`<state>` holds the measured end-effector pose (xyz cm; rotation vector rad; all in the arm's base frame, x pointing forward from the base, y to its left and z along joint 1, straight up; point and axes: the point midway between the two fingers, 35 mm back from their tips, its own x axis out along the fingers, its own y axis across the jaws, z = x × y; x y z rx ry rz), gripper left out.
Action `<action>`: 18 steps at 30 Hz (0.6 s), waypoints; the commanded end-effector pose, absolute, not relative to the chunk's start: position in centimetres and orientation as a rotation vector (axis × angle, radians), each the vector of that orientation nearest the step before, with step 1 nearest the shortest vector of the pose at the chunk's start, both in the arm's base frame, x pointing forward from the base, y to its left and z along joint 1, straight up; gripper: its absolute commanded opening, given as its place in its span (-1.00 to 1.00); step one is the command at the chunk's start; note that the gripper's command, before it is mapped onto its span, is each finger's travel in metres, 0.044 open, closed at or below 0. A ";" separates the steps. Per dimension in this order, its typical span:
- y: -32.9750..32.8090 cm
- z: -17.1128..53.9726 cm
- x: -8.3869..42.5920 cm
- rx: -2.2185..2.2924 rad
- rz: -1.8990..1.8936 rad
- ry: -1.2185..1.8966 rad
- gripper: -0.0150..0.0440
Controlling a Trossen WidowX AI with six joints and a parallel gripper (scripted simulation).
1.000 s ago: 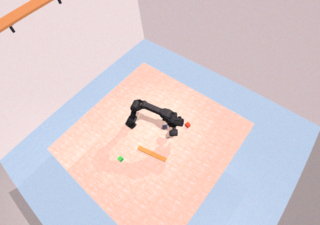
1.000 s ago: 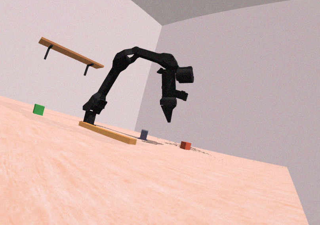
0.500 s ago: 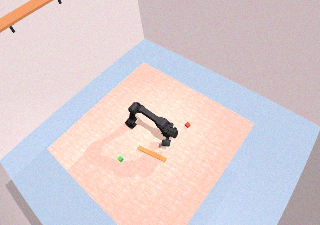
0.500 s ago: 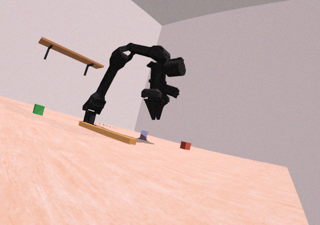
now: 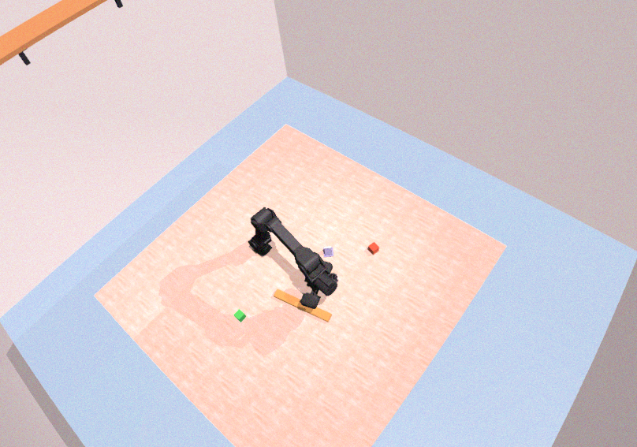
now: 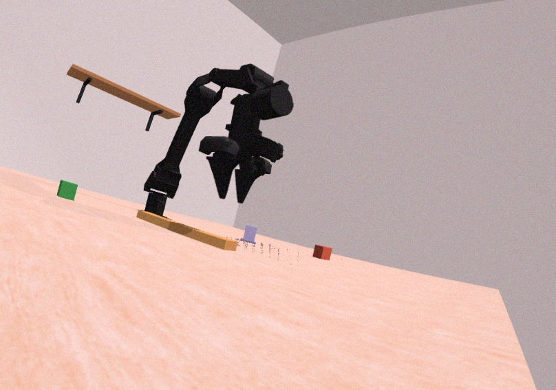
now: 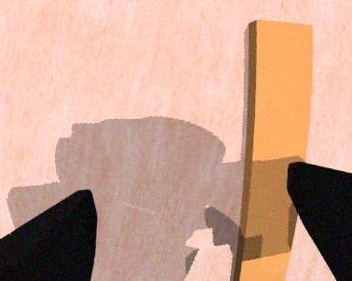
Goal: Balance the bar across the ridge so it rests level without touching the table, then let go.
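Note:
The long orange bar (image 5: 319,314) (image 6: 206,237) (image 7: 283,93) lies flat on the table. The ridge, a small lavender piece (image 5: 328,251) (image 6: 250,233), stands apart from the bar with nothing on it; it is out of the wrist view. My gripper (image 6: 231,200) (image 7: 193,191) is open and empty, pointing down well above the table. In the top view it covers part of the bar's middle, and its fingertips are hidden. In the wrist view the bar runs lengthwise, off-centre toward the right finger, whose tip overlaps the bar's right edge.
A green cube (image 5: 240,315) (image 6: 67,190) lies on the table beyond one end of the bar. A red cube (image 5: 373,248) (image 6: 322,252) lies on the far side of the ridge from the arm's base. An orange shelf (image 5: 72,10) (image 6: 121,92) is fixed to the wall.

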<state>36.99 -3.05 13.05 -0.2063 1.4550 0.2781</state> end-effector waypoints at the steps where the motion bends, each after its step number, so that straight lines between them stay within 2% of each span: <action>1: -5.7 12.6 36.2 -0.198 0.225 1.491 0.58; 7: -8.9 12.3 35.0 -0.177 0.158 1.527 0.58; 18: -9.0 8.9 35.2 -0.176 0.156 1.529 0.58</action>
